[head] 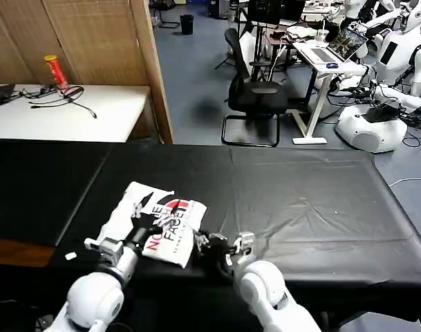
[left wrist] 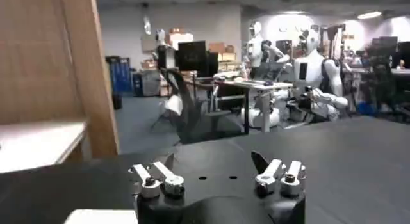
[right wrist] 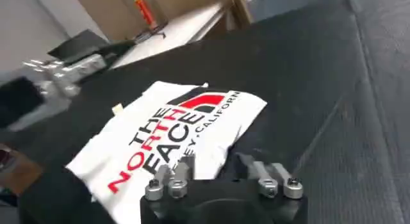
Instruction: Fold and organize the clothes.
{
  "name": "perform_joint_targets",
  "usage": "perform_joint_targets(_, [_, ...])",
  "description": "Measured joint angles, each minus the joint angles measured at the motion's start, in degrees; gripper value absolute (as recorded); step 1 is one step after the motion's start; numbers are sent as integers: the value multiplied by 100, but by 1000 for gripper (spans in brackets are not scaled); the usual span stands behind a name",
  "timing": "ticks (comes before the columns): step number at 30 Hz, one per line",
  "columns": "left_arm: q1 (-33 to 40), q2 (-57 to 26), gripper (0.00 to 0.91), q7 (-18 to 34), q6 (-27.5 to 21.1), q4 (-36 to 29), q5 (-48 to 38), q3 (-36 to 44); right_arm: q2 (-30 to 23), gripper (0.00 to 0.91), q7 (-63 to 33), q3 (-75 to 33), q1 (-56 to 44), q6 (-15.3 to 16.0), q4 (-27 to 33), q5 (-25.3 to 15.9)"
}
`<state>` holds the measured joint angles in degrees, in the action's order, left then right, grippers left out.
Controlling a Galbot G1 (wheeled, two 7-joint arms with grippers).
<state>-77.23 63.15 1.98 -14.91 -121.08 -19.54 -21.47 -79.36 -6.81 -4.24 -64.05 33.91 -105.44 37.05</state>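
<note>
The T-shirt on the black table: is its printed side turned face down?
No: the T-shirt lies folded on the black table with its red-and-black "THE NORTH FACE" print facing up.

Left tool [head: 146,220] jaws spread, empty; right tool [head: 204,243] likewise, low.

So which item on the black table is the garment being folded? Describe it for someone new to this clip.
Start at the long black table and move to its near left part, just ahead of the robot's arms. There lies a folded white T-shirt, a compact bundle with the print facing up. It is the one pale thing on the dark cloth, marked by red-and-black "THE NORTH FACE" lettering.
</note>
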Motion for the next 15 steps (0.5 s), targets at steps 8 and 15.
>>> perform_joint_targets(8, [-62, 5, 878, 2, 59, 7, -4, -113, 70, 0, 52, -90, -17, -11, 29, -30])
perform_joint_targets(15, [-110, 24, 878, 3, 142, 102, -2, -205, 482, 0, -143, -588, -185, 339, -425, -34])
